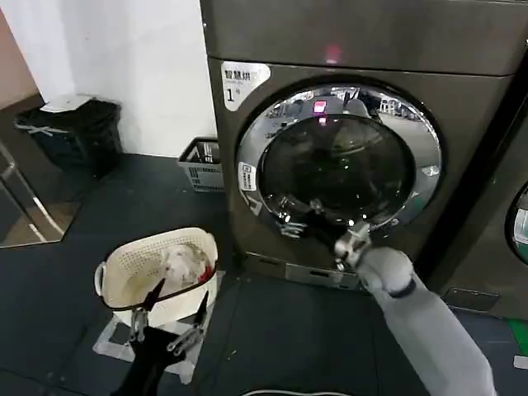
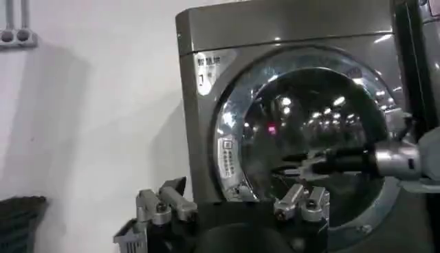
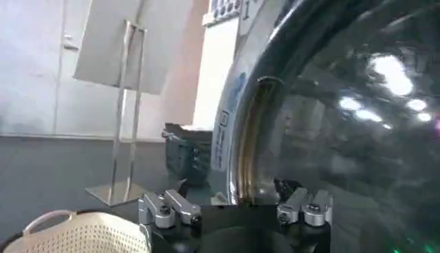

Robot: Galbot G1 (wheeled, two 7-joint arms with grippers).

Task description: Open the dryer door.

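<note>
Dark floor (image 1: pixel 272 330); right gripper (image 1: pixel 299 216) spread open, empty, against dryer door (image 1: pixel 338 161) lower glass.

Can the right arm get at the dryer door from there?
Probably yes: the right end effector is already at the door's lower glass, nothing between them. The left end effector hangs low by the basket.

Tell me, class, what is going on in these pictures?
A two-armed robot stands before a dryer whose round door looks shut or nearly so. Its right gripper reaches to the lower part of the door, close against the dark glass near the chrome ring, fingers open. Its left gripper hangs low and open, parked above a cream laundry basket on the floor.
</note>
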